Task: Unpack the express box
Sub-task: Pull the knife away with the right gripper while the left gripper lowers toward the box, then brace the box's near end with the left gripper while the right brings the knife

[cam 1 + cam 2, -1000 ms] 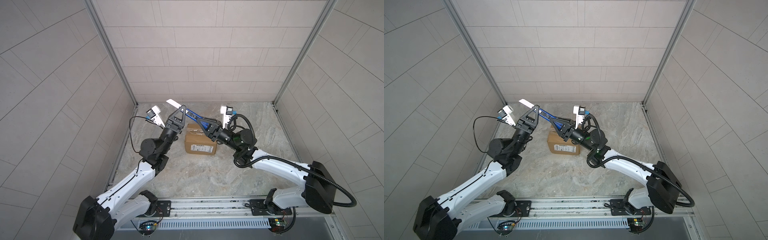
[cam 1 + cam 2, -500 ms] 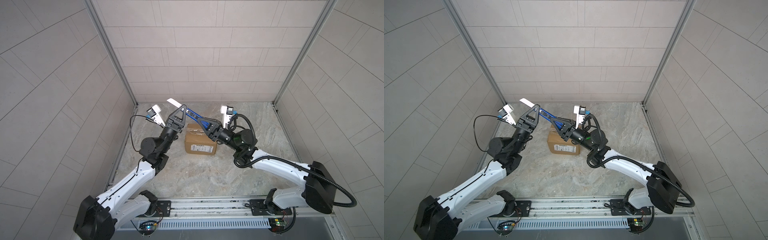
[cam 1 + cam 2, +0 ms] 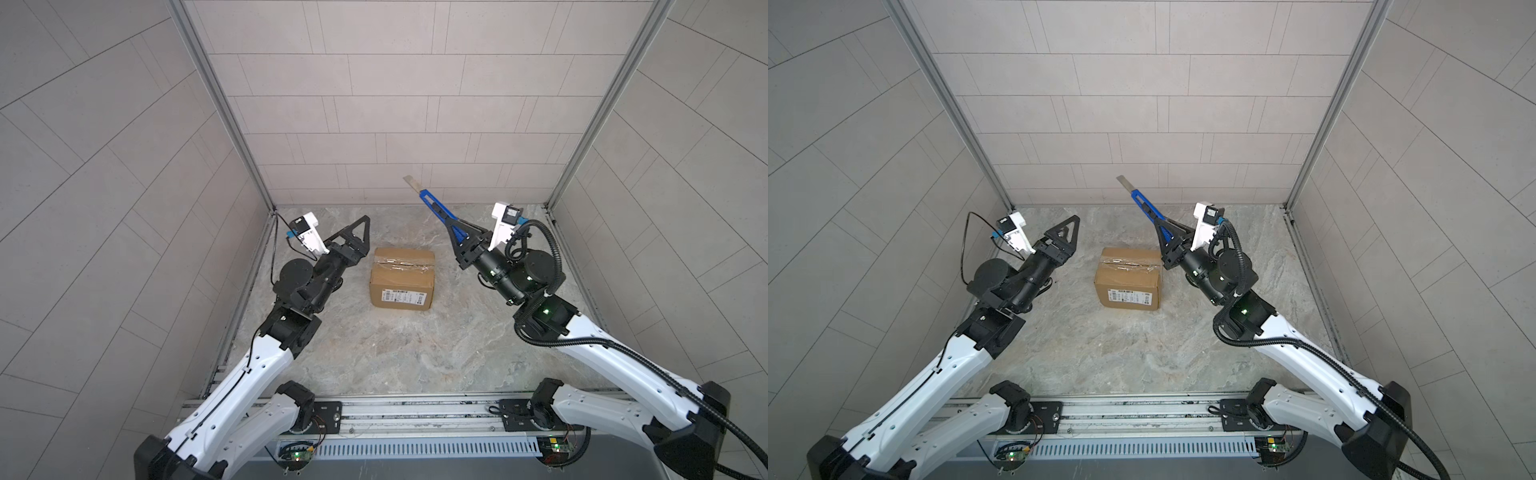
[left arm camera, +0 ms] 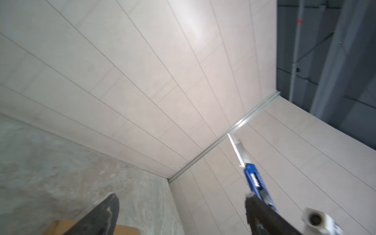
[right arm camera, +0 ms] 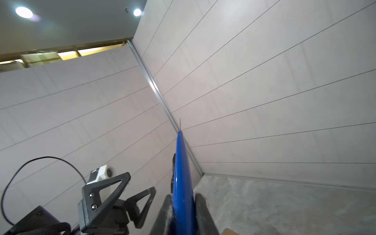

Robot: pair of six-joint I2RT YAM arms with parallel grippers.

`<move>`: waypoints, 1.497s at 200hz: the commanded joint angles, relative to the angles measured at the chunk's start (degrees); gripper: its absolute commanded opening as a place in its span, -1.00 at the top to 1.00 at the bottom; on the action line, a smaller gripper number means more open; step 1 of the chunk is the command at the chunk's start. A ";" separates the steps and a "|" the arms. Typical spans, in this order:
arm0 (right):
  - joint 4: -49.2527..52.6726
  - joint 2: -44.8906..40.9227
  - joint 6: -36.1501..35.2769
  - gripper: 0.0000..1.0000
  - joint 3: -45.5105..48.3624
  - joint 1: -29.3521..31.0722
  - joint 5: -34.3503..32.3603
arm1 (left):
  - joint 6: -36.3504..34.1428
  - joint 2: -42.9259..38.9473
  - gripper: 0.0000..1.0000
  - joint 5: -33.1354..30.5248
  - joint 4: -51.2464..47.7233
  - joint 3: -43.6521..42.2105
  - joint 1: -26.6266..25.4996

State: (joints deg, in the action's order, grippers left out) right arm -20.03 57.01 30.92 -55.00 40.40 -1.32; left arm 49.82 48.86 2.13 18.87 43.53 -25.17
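The express box, a brown carton with taped top seam and a white label on its near side, sits on the floor between both arms. My right gripper is raised right of the box, shut on a blue utility knife whose blade sticks out up and away. My left gripper hovers left of the box, open and empty. A corner of the box shows under it.
Tiled walls close in the marbled floor on three sides, with metal corner posts. The arms' mounting rail runs along the near edge. My left gripper's two fingers show in the right wrist view.
Both grippers met on the knife above the box before. My left gripper has opened, let go and stayed nearly in place; my right gripper has carried the knife up and to the right.
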 commanded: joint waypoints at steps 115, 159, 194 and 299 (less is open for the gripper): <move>27.11 21.58 -22.38 1.00 -9.76 -9.21 -1.50 | 1.98 -8.42 -1.00 3.04 -14.27 -16.63 -10.43; 27.71 22.70 -22.18 1.00 -8.36 -9.42 1.21 | 3.40 -3.57 -1.00 4.02 -7.24 -18.19 -11.56; 29.33 22.63 -23.09 1.00 -7.75 -9.38 1.32 | 2.59 2.61 -1.00 4.50 -4.16 -15.45 -11.57; 31.50 15.41 -18.93 1.00 -1.09 -9.38 4.81 | -3.28 11.74 -1.00 2.00 -6.63 -9.90 -8.31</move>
State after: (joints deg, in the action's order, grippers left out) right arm 11.53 76.29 9.76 -57.45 31.05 1.72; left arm 49.32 59.09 4.54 12.05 31.24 -34.79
